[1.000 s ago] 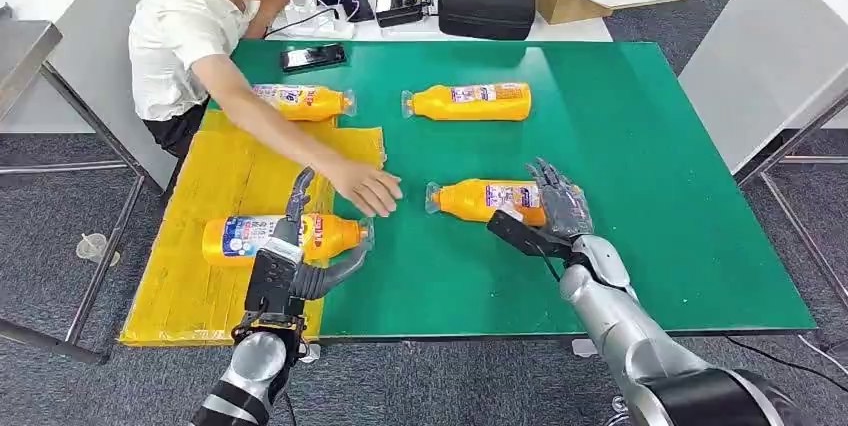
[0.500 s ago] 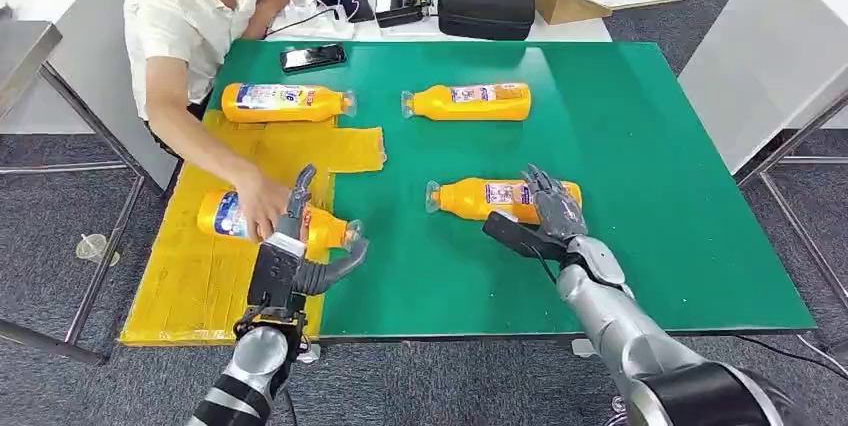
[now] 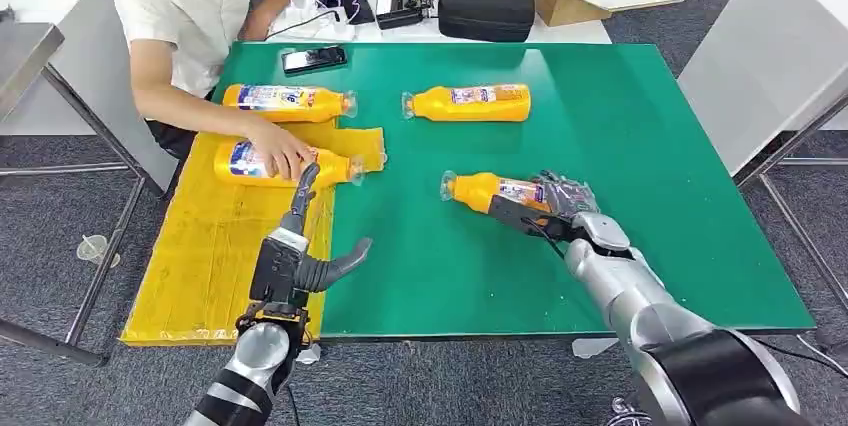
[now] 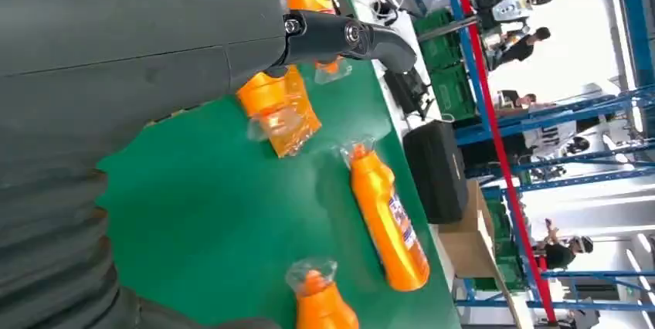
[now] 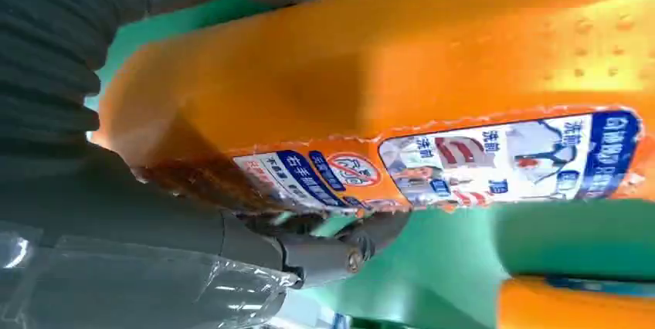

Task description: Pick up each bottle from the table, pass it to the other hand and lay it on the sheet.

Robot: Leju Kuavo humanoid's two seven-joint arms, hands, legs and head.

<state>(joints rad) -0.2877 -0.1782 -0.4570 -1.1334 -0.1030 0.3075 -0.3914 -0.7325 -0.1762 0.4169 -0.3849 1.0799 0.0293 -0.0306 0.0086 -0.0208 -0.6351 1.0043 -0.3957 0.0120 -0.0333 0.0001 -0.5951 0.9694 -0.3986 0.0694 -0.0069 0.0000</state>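
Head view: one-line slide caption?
Right robot hand grips an orange bottle on the green table; left robot hand open.

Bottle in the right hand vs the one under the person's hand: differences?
The gripped bottle lies on the green mat, held by the right hand; the other bottle rests on the yellow sheet under a person's hand. Their caps point opposite ways. Both are orange, lying down.
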